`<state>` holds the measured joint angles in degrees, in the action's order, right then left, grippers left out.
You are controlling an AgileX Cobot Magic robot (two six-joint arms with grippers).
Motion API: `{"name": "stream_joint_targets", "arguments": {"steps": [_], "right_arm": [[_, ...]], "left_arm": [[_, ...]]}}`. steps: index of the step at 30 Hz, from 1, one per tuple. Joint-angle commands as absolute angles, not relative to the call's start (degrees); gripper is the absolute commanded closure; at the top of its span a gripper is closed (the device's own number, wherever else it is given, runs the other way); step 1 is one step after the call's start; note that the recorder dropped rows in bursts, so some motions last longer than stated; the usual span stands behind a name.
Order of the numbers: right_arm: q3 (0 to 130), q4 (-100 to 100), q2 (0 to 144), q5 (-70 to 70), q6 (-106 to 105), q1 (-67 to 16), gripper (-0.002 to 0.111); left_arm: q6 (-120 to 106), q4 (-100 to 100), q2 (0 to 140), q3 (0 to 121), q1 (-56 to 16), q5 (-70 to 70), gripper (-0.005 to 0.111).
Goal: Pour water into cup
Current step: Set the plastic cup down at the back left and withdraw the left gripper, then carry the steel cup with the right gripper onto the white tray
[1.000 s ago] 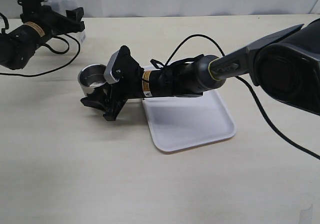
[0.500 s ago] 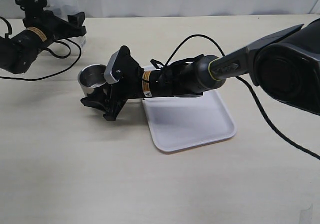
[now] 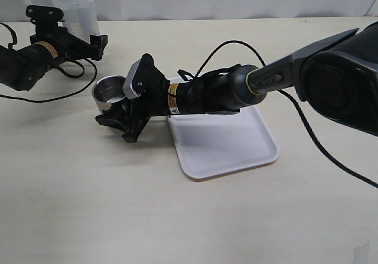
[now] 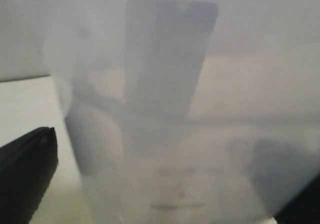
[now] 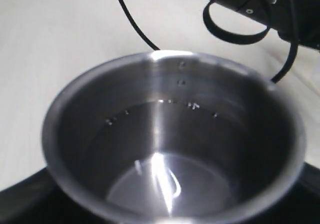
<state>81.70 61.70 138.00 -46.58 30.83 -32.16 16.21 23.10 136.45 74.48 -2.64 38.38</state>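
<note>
The steel cup (image 3: 109, 93) stands on the table left of centre. My right gripper (image 3: 120, 103) lies low beside it, jaws around the cup's wall. In the right wrist view the cup (image 5: 75, 114) fills the frame with a shallow pool of clear water (image 5: 200, 139) inside. My left gripper (image 3: 78, 35) at the back left is open around a translucent plastic beaker (image 3: 80, 7), which stands upright on the table, behind and left of the cup. The left wrist view shows only the hazy beaker (image 4: 170, 114) between dark fingers (image 4: 25, 174).
A white tray (image 3: 236, 152) lies under the right arm, right of the cup. Black cables (image 3: 59, 78) trail on the table by the left arm. A pale wall runs along the table's far edge.
The left arm has moved down, and the beaker has come from tilted to about upright. The right gripper and the cup have not moved.
</note>
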Motion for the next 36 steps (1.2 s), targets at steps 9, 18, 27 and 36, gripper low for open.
{"name": "stream_joint_targets", "arguments": {"steps": [9,18,27,36], "right_arm": [[81.92,60.65,137.24,-48.1,30.33,-32.01,0.104],[81.92,60.65,133.66,-48.09,30.33,-31.2,0.104],[81.92,60.65,130.18,-47.23,30.67,-31.2,0.104],[81.92,60.65,129.8,-45.1,30.81,-31.2,0.104]], "left_arm": [[12.48,23.31,125.19,52.28,4.53,52.63,0.007],[11.88,23.31,110.71,43.49,5.41,51.39,0.007],[11.9,12.72,102.33,38.93,5.31,45.37,0.04],[12.29,22.26,92.58,34.23,5.31,45.57,0.107]]}}
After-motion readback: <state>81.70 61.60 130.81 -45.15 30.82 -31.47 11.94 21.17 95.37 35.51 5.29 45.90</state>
